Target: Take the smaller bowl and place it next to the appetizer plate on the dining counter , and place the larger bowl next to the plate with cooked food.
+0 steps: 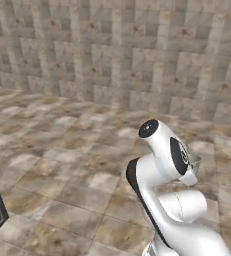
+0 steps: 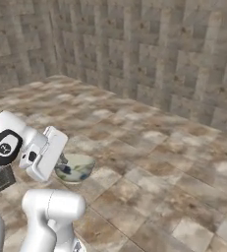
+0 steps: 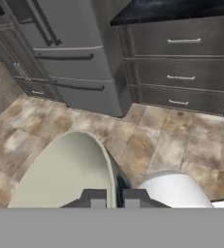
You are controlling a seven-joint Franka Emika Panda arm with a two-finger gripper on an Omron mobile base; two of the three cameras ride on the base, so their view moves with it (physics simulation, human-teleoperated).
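In the left base view my white arm folds up from the lower right over mottled brown stone floor tiles, and a pale sliver of the larger bowl (image 1: 195,161) peeks from behind my wrist.

In the right base view the larger bowl (image 2: 74,168) sits at my hand, raised above the floor, roughly upright with its mouth facing up: round, glazed white, blue flowers outside, pale inside.

In the hand view my gripper (image 3: 115,197) is pinched on the bowl's thin rim, one fingertip either side. Its smooth pale hollow spreads left of my fingertips. Beyond it stand grey drawers under a black worktop.
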